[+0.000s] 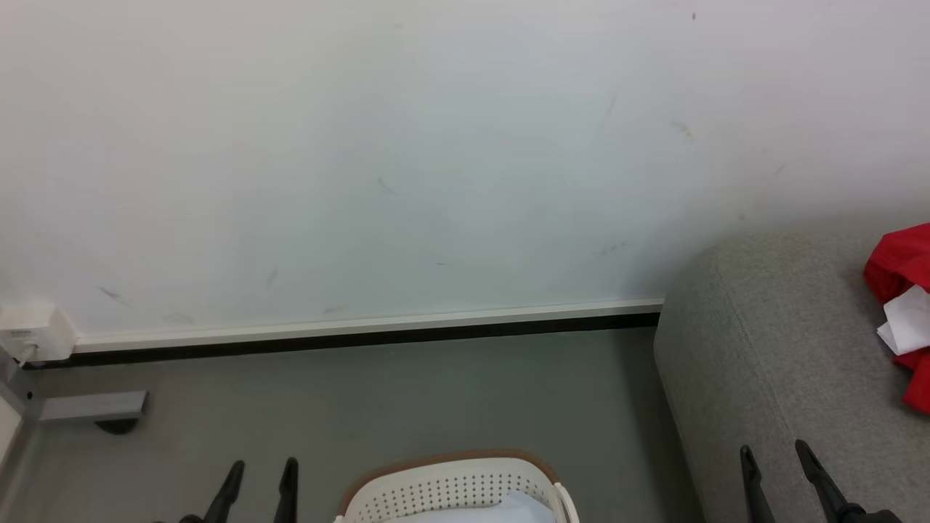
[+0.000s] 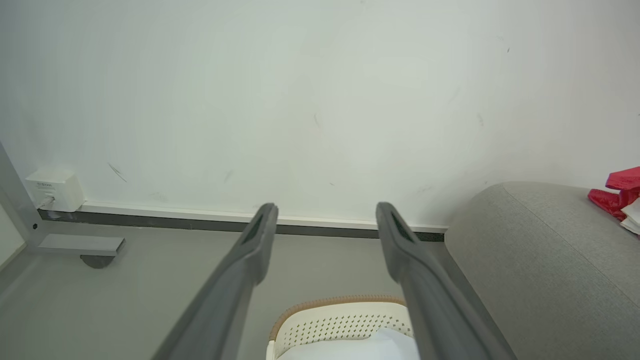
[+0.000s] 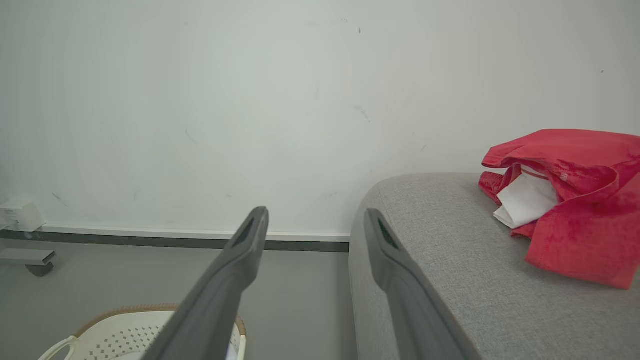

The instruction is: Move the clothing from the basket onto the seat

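Red clothing (image 3: 575, 210) with white trim lies crumpled on the grey seat (image 3: 450, 280), at the right edge of the head view (image 1: 904, 290) and of the left wrist view (image 2: 617, 192). The cream basket (image 1: 454, 490) with a brown rim stands on the floor at the bottom middle, with white clothing inside. My left gripper (image 1: 260, 468) is open, in the air left of the basket (image 2: 340, 325). My right gripper (image 1: 774, 454) is open above the seat's (image 1: 785, 349) near left corner, empty, well left of the clothing.
A white wall with a dark skirting strip (image 1: 363, 334) runs behind everything. A white socket box (image 1: 33, 330) and a grey frame foot on a castor (image 1: 94, 410) sit at the far left. Grey floor (image 1: 407, 392) lies between the basket and the wall.
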`<state>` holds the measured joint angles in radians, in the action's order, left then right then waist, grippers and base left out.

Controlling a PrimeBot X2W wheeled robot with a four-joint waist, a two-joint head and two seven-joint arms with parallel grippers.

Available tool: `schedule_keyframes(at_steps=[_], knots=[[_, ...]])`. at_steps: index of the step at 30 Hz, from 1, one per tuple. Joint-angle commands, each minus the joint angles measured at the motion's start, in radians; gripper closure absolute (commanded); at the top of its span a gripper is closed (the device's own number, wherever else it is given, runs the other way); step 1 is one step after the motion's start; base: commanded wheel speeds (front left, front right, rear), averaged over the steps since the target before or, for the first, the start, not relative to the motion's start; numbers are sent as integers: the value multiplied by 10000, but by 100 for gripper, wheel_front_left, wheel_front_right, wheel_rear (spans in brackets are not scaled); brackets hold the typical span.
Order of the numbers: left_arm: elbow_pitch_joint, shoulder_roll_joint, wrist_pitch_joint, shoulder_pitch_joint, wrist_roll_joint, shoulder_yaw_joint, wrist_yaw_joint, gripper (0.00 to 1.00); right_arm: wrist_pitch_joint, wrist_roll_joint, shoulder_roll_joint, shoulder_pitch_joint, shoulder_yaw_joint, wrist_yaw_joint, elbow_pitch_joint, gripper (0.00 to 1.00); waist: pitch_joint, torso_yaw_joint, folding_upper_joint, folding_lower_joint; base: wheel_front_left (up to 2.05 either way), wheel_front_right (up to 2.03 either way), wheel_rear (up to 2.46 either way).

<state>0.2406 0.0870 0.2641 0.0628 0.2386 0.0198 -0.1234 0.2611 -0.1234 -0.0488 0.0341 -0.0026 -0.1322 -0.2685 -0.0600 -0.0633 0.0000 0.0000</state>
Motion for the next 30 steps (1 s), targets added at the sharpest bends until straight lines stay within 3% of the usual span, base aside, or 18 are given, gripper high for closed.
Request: schedule_keyframes(at_steps=[1, 10, 11, 14, 30], knots=[[16, -2, 4, -53, -147, -48, -42, 0, 26, -90, -11, 110, 0, 30, -31, 0, 3, -33, 0, 0, 0, 0, 0], [131, 14, 4, -51, -31, 259, -79, 0, 26, -162, -10, 69, -15, 30, -54, 0, -22, -214, 0, 0, 0, 0, 0], [159, -46, 0, -6, -38, 270, -71, 100, 0, -31, 10, 4, 4, 0, -56, 100, -21, -212, 0, 0, 0, 0, 0], [408, -159, -10, 99, 8, 347, -84, 100, -58, -43, 34, 125, 9, 0, -308, 100, -20, -214, 0, 0, 0, 0, 0], [261, -200, -822, -335, 2886, -39, 4, 100, -852, -3158, 19, -283, -253, 4, -220, 100, 56, -106, 0, 0, 0, 0, 0]])
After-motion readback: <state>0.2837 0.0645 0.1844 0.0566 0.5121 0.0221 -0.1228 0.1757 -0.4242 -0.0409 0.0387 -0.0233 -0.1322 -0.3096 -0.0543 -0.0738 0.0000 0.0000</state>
